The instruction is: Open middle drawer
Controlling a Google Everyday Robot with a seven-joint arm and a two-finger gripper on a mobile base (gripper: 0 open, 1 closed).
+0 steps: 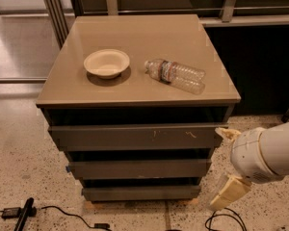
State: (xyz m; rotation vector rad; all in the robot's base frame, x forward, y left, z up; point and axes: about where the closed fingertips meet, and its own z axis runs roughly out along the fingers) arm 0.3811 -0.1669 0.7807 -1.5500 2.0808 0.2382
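Observation:
The middle drawer (139,168) is a plain dark grey front of mid width, shut, between the wider scratched top front (135,137) and the narrow bottom front (142,193). My gripper (227,163) is at the lower right, beside the cabinet's right edge at the height of the middle drawer. One cream finger (229,192) points down, the other (227,134) is near the top front's right end. The gripper is open and holds nothing. It touches no drawer.
On the tan cabinet top (135,28) lie a cream bowl (107,63) and a clear plastic bottle (176,75) on its side. Black cables (48,211) run on the speckled floor in front. A dark wall and rails stand behind.

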